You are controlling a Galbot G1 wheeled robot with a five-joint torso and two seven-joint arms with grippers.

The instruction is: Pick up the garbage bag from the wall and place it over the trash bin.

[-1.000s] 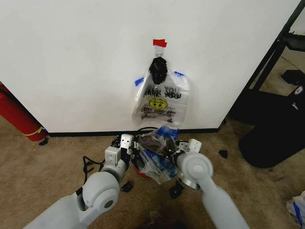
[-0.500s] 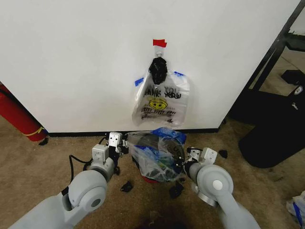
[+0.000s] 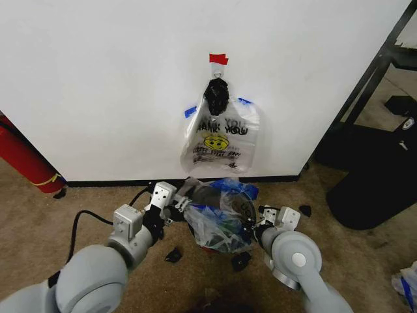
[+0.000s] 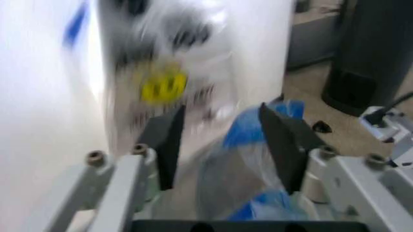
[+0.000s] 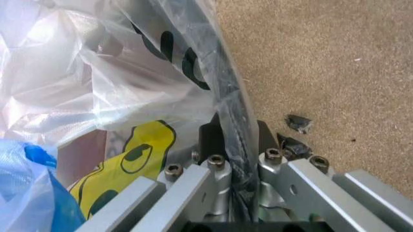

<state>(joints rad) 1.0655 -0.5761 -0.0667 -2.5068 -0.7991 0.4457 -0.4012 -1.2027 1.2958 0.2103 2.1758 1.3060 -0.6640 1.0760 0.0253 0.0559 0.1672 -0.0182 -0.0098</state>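
Two-handed, flanking the trash bin [image 3: 210,193] on the floor below the wall [image 3: 98,78], with the garbage bag [image 3: 218,218] draping over its mouth. Pinching bag film and dark rim together with the right tool [image 5: 235,133] (clamped narrow, on the bin's right side). Gaping half open with the left tool [image 4: 219,121] on the opposite side, pointing across at loose blue-trimmed film just ahead, so probably nearer for seating that edge.

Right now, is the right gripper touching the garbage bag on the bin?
Touching. In the right wrist view the right gripper has its fingers closed on the garbage bag film and the trash bin rim between them.
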